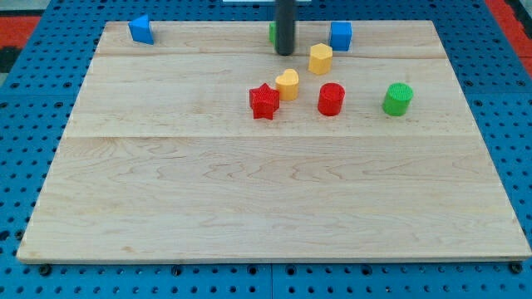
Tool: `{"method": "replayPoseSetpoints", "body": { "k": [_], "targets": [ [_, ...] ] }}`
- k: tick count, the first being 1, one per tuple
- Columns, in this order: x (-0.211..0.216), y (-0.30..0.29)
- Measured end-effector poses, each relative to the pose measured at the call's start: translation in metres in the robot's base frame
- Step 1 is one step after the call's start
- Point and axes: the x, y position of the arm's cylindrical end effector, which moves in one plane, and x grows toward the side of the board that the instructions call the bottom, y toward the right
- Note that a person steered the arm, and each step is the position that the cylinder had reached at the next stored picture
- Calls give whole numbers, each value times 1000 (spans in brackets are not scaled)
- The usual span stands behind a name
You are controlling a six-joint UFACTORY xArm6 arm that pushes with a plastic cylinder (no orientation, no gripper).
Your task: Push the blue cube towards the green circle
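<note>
My tip (284, 52) is a bare rod with no jaws, holding nothing, in motion well to the view's left of the blue cube (341, 36), hiding a green block (272, 32). From the cube, the green circle (398, 99) lies lower right, so I judge the tip poorly placed.
</note>
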Motion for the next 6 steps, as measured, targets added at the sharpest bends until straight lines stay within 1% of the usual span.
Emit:
{"method": "replayPoseSetpoints", "body": {
  "k": [1, 2, 3, 4, 5, 6],
  "targets": [
    [-39, 4],
    [-61, 53],
    [-37, 89],
    [3, 90],
    [22, 109],
    [3, 148]
  ]
}}
